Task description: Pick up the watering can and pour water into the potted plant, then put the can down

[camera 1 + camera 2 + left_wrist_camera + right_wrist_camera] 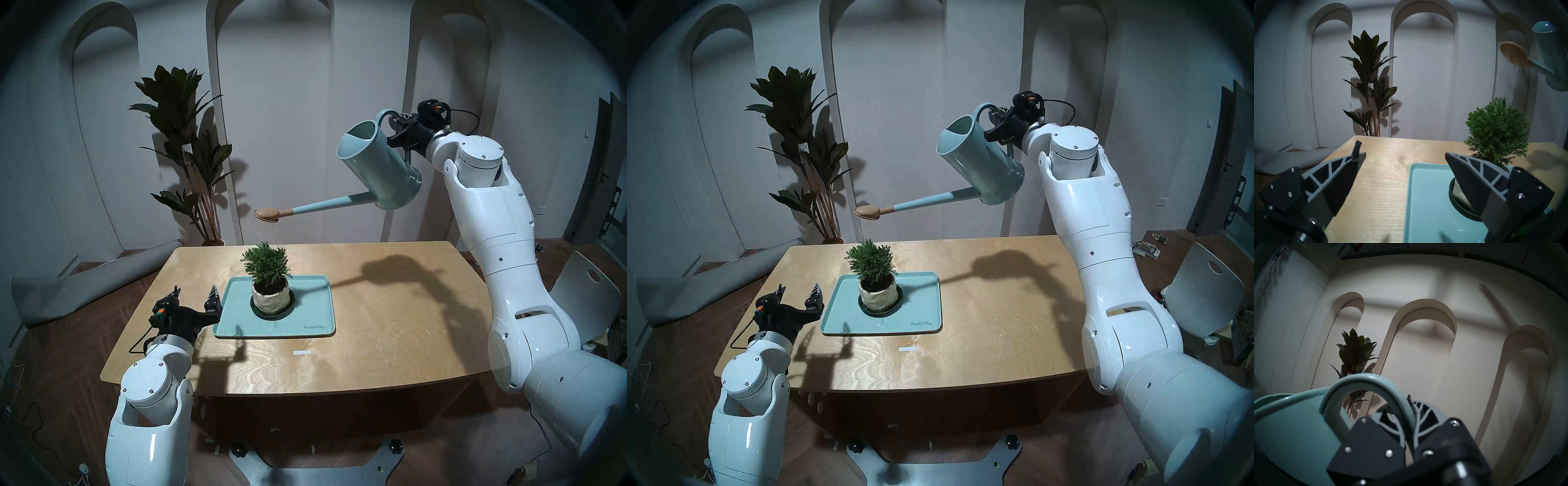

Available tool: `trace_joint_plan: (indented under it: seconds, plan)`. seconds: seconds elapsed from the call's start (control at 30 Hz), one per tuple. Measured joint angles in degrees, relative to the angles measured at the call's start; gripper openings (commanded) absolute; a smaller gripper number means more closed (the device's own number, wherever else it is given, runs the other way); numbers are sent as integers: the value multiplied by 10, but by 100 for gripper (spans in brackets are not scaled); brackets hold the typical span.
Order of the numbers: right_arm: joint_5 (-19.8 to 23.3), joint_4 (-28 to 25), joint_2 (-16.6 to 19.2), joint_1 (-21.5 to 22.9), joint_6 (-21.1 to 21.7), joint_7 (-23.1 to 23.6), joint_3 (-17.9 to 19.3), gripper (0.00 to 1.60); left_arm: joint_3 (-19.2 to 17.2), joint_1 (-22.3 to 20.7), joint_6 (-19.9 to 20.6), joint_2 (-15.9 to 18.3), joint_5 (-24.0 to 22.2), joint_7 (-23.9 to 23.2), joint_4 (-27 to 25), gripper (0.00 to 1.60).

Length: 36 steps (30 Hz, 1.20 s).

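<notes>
The pale teal watering can hangs high in the air, tilted to the left, held by its loop handle in my shut right gripper. Its long spout ends in a tan rose head right above the potted plant, and thin streams of water fall from it onto the shrub. The plant stands in a cream pot on a black saucer. My left gripper is open and empty, low over the table, just left of the tray.
The pot stands on a pale teal tray in the middle of the wooden table. A tall dark floor plant stands behind the table's far left. A white chair is at the right. A small white label lies near the front.
</notes>
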Motion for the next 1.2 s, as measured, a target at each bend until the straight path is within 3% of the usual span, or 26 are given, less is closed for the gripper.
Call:
trace_joint_plan:
  seconds: [0.7,0.97,1.2]
  plan:
    - [-11,0,-14,24,-4,11,14,0,0,0,0,0,0,0,0,160]
    - [13,-39,-7,-2,-22,13,55,0,0,0,0,0,0,0,0,160]
    - [53,-75,-11,-61,-44,11,113,0,0,0,0,0,0,0,-1,160]
